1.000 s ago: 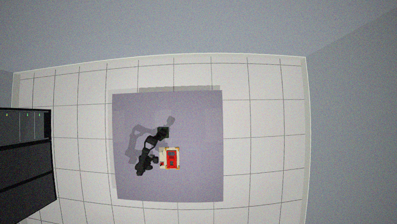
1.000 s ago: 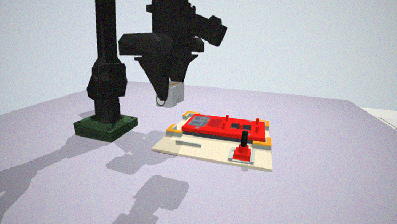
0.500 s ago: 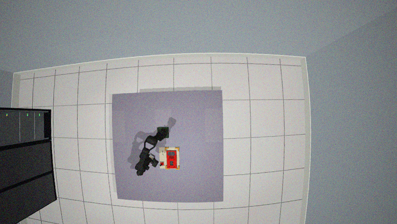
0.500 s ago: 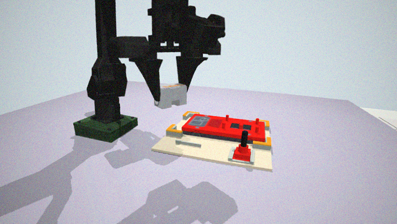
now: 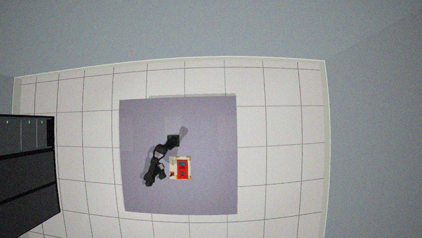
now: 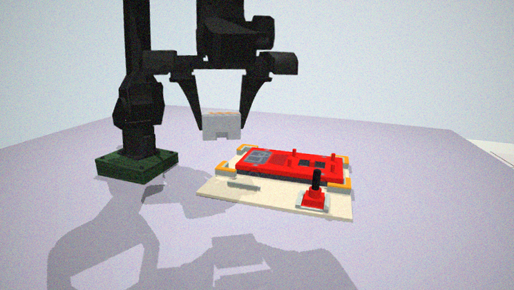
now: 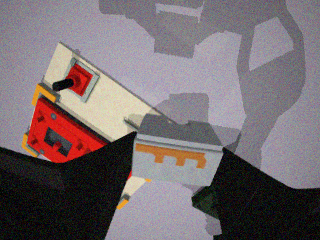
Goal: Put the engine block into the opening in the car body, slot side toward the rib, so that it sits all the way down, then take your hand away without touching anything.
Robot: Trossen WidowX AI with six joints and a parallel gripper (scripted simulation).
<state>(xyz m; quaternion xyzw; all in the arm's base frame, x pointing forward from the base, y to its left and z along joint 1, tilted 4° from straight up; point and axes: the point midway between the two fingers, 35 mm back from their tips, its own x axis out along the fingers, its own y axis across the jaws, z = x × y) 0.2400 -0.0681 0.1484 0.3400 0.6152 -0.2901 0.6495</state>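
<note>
up in the air, clamped firm on the engine block [image 6: 221, 125], the gripper [image 6: 220, 118] with one dark finger [image 6: 193, 97] on each side face of the grey block. held clear above the lilac mat [image 6: 409, 237], off the near-left corner of the cream base plate [image 6: 280, 197], touching nothing below. small rectangular notch showing in the block's lower edge from the exterior view; orange comb-like marking on the face turned toward the wrist camera [image 7: 176, 158].

down on the cream base plate, the red car body [image 6: 291, 164], lying flat, hemmed by orange corner brackets [image 6: 225, 166]. grey recessed panel toward its left end, dark square cut-outs further right, little red pegs standing up along the top. which of these is the opening, hard to call from here. in front of the body, on the same plate, a red pedestal with a black upright lever [image 6: 314, 180].

behind and left, the arm's green base [image 6: 105, 168], planted on the mat. from the top view, arm [image 5: 156, 161] folded just left of the plate [image 5: 172, 172], block partly visible between the fingers.
</note>
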